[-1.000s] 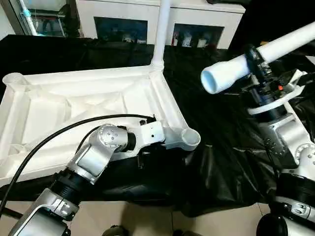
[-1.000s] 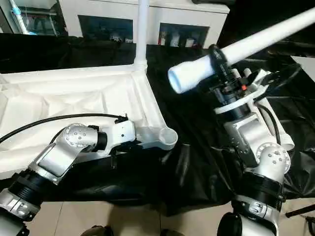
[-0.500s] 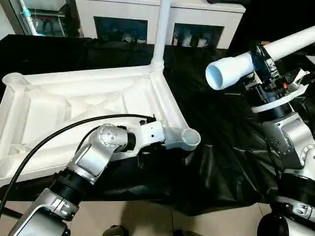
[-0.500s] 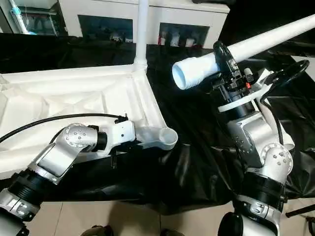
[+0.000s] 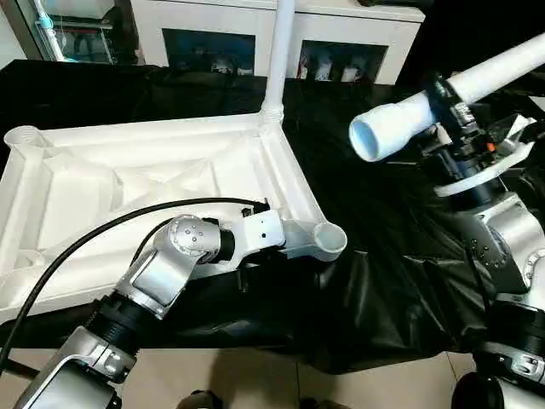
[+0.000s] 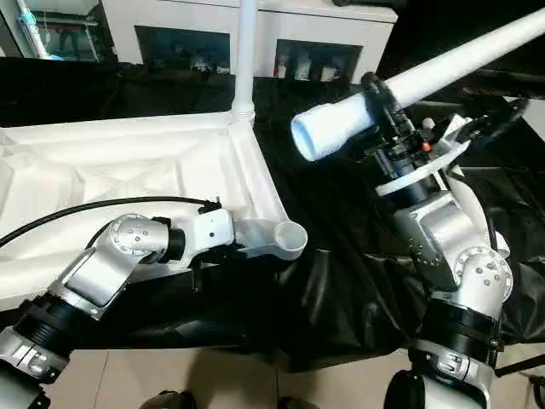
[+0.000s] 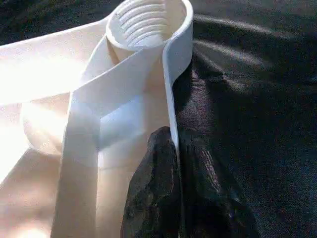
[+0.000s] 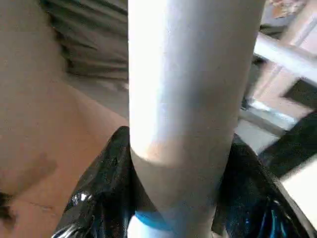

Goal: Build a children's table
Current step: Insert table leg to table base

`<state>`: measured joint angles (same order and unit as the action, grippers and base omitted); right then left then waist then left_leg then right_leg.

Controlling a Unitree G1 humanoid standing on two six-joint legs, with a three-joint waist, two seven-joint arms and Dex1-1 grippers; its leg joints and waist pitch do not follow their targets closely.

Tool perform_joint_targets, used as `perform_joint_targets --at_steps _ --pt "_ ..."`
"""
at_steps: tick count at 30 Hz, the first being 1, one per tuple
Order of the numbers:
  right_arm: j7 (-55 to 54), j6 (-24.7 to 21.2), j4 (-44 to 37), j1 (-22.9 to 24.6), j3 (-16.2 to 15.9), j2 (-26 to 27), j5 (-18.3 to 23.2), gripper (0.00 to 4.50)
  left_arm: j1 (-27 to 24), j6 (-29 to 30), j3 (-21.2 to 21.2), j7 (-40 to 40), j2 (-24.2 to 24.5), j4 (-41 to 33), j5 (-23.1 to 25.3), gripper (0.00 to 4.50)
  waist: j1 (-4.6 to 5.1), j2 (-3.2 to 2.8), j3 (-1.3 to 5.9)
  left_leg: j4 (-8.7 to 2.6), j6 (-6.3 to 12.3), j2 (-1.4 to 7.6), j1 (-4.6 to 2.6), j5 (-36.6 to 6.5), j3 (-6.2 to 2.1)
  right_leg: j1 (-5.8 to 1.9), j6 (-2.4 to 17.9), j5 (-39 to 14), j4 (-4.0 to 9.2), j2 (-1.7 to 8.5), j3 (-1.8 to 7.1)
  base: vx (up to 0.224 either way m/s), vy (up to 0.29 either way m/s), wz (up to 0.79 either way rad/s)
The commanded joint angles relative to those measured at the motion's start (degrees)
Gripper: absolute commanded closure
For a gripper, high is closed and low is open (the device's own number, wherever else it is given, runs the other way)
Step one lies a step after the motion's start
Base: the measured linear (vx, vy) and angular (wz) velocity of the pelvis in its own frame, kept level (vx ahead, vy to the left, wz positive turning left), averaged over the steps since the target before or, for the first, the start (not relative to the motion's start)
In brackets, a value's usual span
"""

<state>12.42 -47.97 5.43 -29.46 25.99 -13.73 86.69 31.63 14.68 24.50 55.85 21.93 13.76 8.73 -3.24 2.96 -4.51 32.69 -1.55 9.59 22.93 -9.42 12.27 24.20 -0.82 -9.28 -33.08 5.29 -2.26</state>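
The children's table's white tabletop [image 5: 153,170] lies upside down on black cloth, ribbed side up. One white leg [image 5: 281,51] stands upright in its far right corner socket. The near right socket [image 5: 329,239] is open, its threads visible in the left wrist view. My left gripper [image 7: 174,148] is shut on the tabletop's rim just beside that socket. At the right, in the air, my right gripper [image 5: 443,106] is shut around a second white leg [image 5: 400,123]. This leg lies slanted, its open thick end facing the tabletop. Black fingers [image 8: 106,188] clasp that tube [image 8: 188,99].
Black cloth [image 5: 383,256] covers the work surface and hangs over its near edge. A white cabinet with glass doors [image 5: 213,43] stands behind. A black cable [image 5: 102,230] runs along my left arm. Another empty socket [image 5: 24,136] marks the tabletop's far left corner.
The held leg's open end rose slightly to the right, then came back down to about where it was. The left arm and tabletop have not moved.
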Motion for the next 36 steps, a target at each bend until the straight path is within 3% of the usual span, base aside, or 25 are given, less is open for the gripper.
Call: perform_joint_targets --at_steps 1,2,5,9,10,11,12,13,14,16,17,18,19,22,23,24,25,27,31,33,36 --pt "-0.8 5.4 -3.1 0.0 -6.5 -2.8 -14.4 2.66 0.2 -1.3 -1.0 -2.5 -0.6 0.7 0.1 4.00 0.03 0.44 3.45 -4.01 -1.45 3.36 -1.67 -9.0 -1.36 -1.65 8.3 -14.3 3.10 2.88 1.82 0.000 0.000 0.00" --pt "0.6 10.9 -5.1 -0.1 -13.8 -5.9 -26.9 2.66 0.5 -1.8 -1.2 -2.7 -0.5 0.7 0.2 3.88 0.18 0.42 3.36 -4.00 -2.39 3.19 -1.58 -9.0 -1.36 -1.69 7.6 -14.9 3.22 2.75 1.81 0.000 0.000 0.00" --pt "0.8 12.7 -6.5 -1.1 -15.8 -6.1 -30.0 2.66 0.4 -0.2 -1.8 -1.6 -0.7 -0.1 -1.1 3.85 0.29 0.28 3.52 -3.89 -1.65 3.19 -1.72 -10.2 -1.36 -1.75 7.9 -14.0 3.18 2.78 2.04 0.000 0.000 0.00" --pt "3.2 14.6 -8.8 -0.7 -19.2 -7.7 -34.4 2.66 0.3 0.1 -4.8 -2.7 -2.2 -2.5 -4.2 3.49 0.08 0.37 3.92 -3.27 1.87 3.29 -1.80 -4.5 -1.21 -2.22 11.0 -2.7 1.85 2.33 1.94 0.000 0.000 0.00" --pt "3.8 15.4 -8.9 -0.4 -19.7 -7.6 -35.6 2.66 0.3 0.3 -5.8 -2.7 -2.6 -3.1 -5.6 3.47 0.08 0.37 3.92 -3.27 1.87 3.29 -1.80 -4.5 -1.21 -2.22 11.0 -2.7 1.85 2.33 1.94 0.000 0.000 0.00" --pt "4.3 16.0 -9.1 -0.2 -20.2 -7.7 -36.7 2.66 0.2 0.6 -6.8 -2.5 -2.8 -3.9 -6.9 3.38 0.06 0.52 3.99 -3.03 3.61 3.21 -1.57 -2.0 -1.10 -2.50 12.4 1.6 1.40 2.37 1.98 0.000 0.000 0.00" --pt "4.8 17.6 -9.2 0.1 -21.0 -7.9 -39.0 2.66 0.2 0.9 -8.6 -2.2 -3.2 -5.2 -9.3 3.24 0.01 0.89 4.01 -2.93 4.33 3.17 -1.57 -2.0 -0.97 -2.58 13.3 1.8 1.31 2.45 1.94 0.000 0.000 0.00" --pt "5.1 19.6 -9.4 0.3 -22.1 -8.4 -42.1 2.66 0.3 1.5 -10.7 -1.6 -3.4 -6.5 -12.1 3.24 -0.15 0.72 3.94 -2.93 4.28 3.20 -1.59 -2.2 -0.98 -2.52 13.7 1.3 1.25 2.58 1.94 0.000 0.000 0.00" --pt "5.1 19.9 -9.4 0.3 -22.3 -8.4 -42.7 2.66 0.3 1.6 -11.0 -1.5 -3.4 -6.7 -12.5 3.08 -0.11 0.81 3.98 -2.87 4.25 3.17 -1.59 -2.4 -0.89 -2.57 14.0 1.1 1.30 2.47 1.98 0.000 0.000 0.00" --pt "5.6 22.3 -10.1 0.0 -25.7 -10.7 -49.6 2.66 1.0 3.7 -15.3 -0.2 -4.0 -8.0 -17.9 2.93 -0.09 0.33 3.81 -2.82 3.73 3.12 -1.67 -3.2 -0.85 -2.44 13.9 0.1 1.31 2.24 2.01 0.000 0.000 0.00" --pt "5.6 22.3 -10.1 0.0 -25.7 -10.7 -49.6 2.66 1.0 3.8 -15.4 -0.2 -4.0 -8.0 -18.0 2.93 -0.01 0.44 3.76 -2.81 3.43 3.06 -1.73 -3.6 -0.76 -2.39 13.8 -0.4 1.35 2.10 2.04 0.000 0.000 0.00" --pt "6.2 21.9 -10.7 -0.2 -28.4 -12.7 -52.6 2.66 1.9 5.9 -18.5 0.1 -5.0 -8.7 -21.9 2.79 -0.06 0.06 3.74 -2.81 3.22 3.10 -1.82 -4.9 -0.84 -2.46 13.6 -1.6 1.49 2.19 2.12 0.000 0.000 0.00" --pt "6.5 21.6 -11.0 -0.2 -29.5 -13.5 -53.7 2.66 2.4 6.6 -19.8 -0.1 -5.5 -8.9 -23.5 2.70 0.00 0.17 3.71 -2.83 2.69 3.11 -1.80 -5.1 -0.85 -2.53 13.5 -2.1 1.39 2.13 2.07 0.000 0.000 0.00" --pt "7.1 19.8 -11.6 -0.2 -31.3 -15.1 -54.5 2.66 3.7 8.3 -22.5 -1.3 -6.9 -9.3 -26.6 2.55 0.05 0.22 3.55 -2.77 1.94 3.23 -1.88 -8.3 -0.88 -2.34 13.0 -5.2 1.85 2.20 2.23 0.000 0.000 0.00" --pt "8.4 16.8 -12.7 -0.2 -33.6 -17.1 -56.0 2.66 6.5 10.0 -26.6 -4.5 -9.7 -9.9 -32.1 2.41 0.01 0.10 3.50 -2.76 1.12 3.25 -1.86 -9.8 -1.00 -2.43 13.2 -6.4 1.79 2.21 2.19 0.000 0.000 0.00" --pt "9.1 15.4 -13.2 -0.3 -34.5 -17.8 -56.8 2.66 7.5 10.7 -27.7 -5.7 -10.6 -10.4 -33.8 2.41 -0.11 0.10 3.49 -2.73 0.77 3.34 -2.01 -10.4 -1.05 -2.34 13.1 -6.9 1.86 2.21 2.18 0.000 0.000 0.00" --pt "10.5 14.3 -14.2 -0.5 -36.6 -19.3 -59.0 2.66 8.9 11.3 -28.3 -7.8 -11.9 -10.2 -34.2 2.29 -0.13 -0.14 3.44 -2.79 0.51 3.31 -1.86 -11.3 -1.16 -2.43 13.0 -7.6 1.95 2.28 2.16 0.000 0.000 0.00" --pt "11.8 13.6 -15.5 -0.8 -39.1 -21.0 -61.8 2.66 10.5 11.9 -29.0 -10.5 -13.8 -9.6 -34.6 2.18 -0.09 0.01 3.36 -2.82 -0.04 3.40 -1.83 -12.2 -1.29 -2.43 12.0 -9.0 2.17 2.22 2.14 0.000 0.000 0.00" --pt "12.3 13.8 -16.7 -1.0 -41.6 -21.8 -64.3 2.66 12.3 12.8 -30.2 -13.3 -16.7 -8.9 -36.0 1.81 -0.09 -0.10 3.64 -2.59 -0.20 3.28 -1.70 -12.3 -1.39 -2.59 10.9 -9.8 2.42 2.45 2.23 0.000 0.000 0.00" --pt "12.4 14.0 -17.1 -1.0 -42.5 -22.0 -65.2 2.66 12.5 12.7 -29.7 -14.3 -17.4 -8.9 -35.4 1.60 -0.08 0.00 3.81 -2.50 0.28 3.27 -1.61 -11.3 -1.44 -2.69 10.9 -8.3 2.24 2.34 2.18 0.000 0.000 0.00" --pt "13.0 13.8 -17.6 -0.6 -43.7 -22.1 -67.1 2.66 12.8 13.3 -29.7 -16.2 -18.7 -9.2 -36.3 1.37 -0.13 -0.18 4.06 -2.20 1.61 3.31 -1.70 -8.7 -1.37 -2.89 12.6 -3.1 1.69 2.21 2.16 0.000 0.000 0.00"
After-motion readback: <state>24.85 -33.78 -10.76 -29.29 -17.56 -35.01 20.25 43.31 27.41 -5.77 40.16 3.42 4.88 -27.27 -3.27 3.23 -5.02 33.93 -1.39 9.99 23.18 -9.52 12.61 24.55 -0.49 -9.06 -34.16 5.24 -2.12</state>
